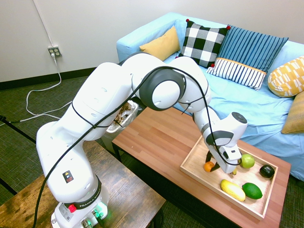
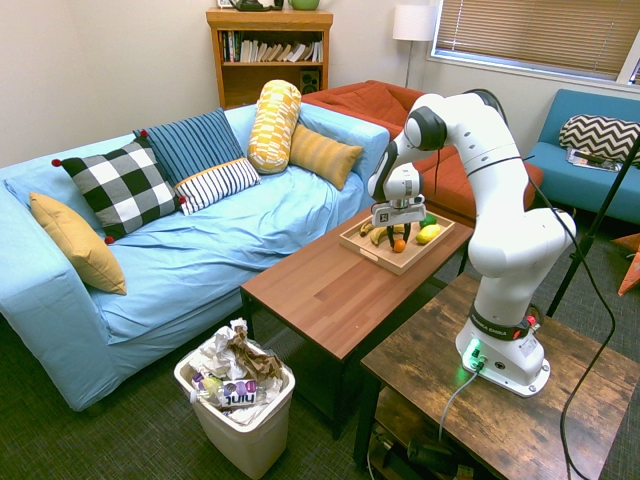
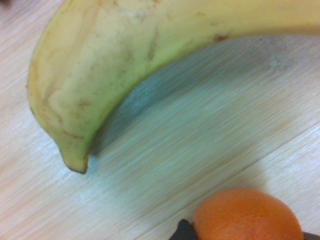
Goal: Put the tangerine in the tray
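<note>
The shallow rectangular tray of pale unfinished wood (image 3: pixel 165 150) looks matt, with fine straight grain, while the reddish-brown wooden table (image 1: pixel 159 137) beneath it has a smoother, faintly sheened finish. The small round orange tangerine (image 3: pixel 245 215) has dimpled, slightly waxy skin. The curved yellow banana (image 3: pixel 100 65), upper left of the wrist view, is matt and brown-flecked.

A living room in a home: a light-blue sofa (image 2: pixel 180 240) with patterned cushions (image 2: pixel 125 185), a low wooden tabletop (image 2: pixel 340 275) before it, a bookshelf (image 2: pixel 268 55) with books against the wall, a floor lamp (image 2: pixel 412 25), window blinds (image 2: pixel 545 35), carpet underfoot and a full wastebasket (image 2: pixel 238 395).
</note>
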Action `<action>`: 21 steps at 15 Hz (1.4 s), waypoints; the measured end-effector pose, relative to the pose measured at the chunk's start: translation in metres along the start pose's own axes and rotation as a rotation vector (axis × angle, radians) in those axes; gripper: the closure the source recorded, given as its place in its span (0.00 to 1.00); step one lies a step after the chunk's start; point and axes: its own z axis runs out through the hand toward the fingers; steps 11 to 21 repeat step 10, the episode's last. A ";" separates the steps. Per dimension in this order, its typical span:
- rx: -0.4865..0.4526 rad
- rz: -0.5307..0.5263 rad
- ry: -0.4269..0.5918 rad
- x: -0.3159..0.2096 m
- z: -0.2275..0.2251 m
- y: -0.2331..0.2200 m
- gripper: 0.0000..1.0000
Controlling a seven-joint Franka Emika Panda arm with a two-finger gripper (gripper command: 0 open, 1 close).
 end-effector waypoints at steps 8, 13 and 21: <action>0.032 0.002 0.025 0.007 -0.033 0.009 0.00; 0.042 0.013 0.039 0.009 -0.051 0.020 0.00; 0.042 0.013 0.039 0.009 -0.051 0.020 0.00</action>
